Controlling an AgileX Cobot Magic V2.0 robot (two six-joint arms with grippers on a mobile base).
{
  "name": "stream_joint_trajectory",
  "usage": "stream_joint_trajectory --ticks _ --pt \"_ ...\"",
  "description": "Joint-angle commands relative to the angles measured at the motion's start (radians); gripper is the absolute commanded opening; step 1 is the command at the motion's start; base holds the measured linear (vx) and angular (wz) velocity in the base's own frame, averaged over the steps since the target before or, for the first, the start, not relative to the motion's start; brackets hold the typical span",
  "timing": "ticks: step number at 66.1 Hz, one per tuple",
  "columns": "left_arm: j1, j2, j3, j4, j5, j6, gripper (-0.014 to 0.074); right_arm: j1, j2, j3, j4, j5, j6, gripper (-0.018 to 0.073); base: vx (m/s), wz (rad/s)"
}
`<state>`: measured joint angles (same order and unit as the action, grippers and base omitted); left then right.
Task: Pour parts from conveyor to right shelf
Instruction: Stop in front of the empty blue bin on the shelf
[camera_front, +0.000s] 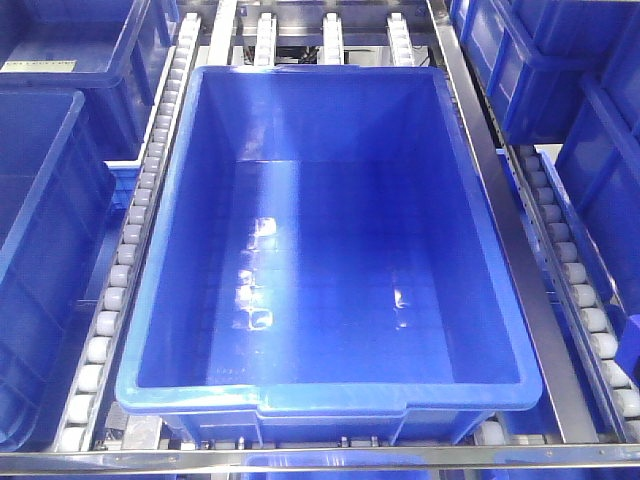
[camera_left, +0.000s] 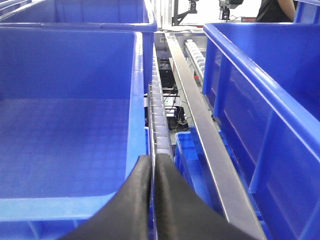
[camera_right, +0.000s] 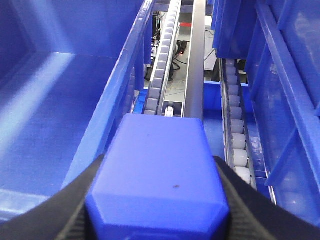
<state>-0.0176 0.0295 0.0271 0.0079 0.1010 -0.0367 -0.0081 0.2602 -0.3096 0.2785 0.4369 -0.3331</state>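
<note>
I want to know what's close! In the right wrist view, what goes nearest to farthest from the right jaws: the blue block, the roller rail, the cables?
1. Blue block, held between the jaws.
2. Roller rail, just ahead, centre.
3. Cables, farthest, down below the rail.

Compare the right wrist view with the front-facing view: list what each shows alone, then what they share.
Only the right wrist view shows the right tool shut on a small blue part. Only the front-facing view shows the whole large blue bin from above, with nothing inside, and the metal frame bar in front of it. Both show roller tracks and neighbouring blue bins.
</note>
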Motion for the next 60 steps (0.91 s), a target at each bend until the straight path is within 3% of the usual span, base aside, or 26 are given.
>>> stream_joint_trajectory --ticks 1,43,60 --pt "-0.007 0.016 -0.02 -0.008 -0.079 -0.008 -0.0006 -0.005 0.008 -0.028 0.005 -0.077 0.0 -0.0005 0.02 0.03" --pt "-0.007 0.016 -0.02 -0.008 -0.079 -0.008 -0.0006 -0.005 0.008 -0.025 0.005 -0.077 -0.002 -0.0005 0.0 0.0" --pt "-0.007 0.016 -0.02 -0.008 -0.079 -0.008 -0.0006 -0.005 0.073 -0.033 0.008 -0.182 0.0 -0.0005 0.0 0.0"
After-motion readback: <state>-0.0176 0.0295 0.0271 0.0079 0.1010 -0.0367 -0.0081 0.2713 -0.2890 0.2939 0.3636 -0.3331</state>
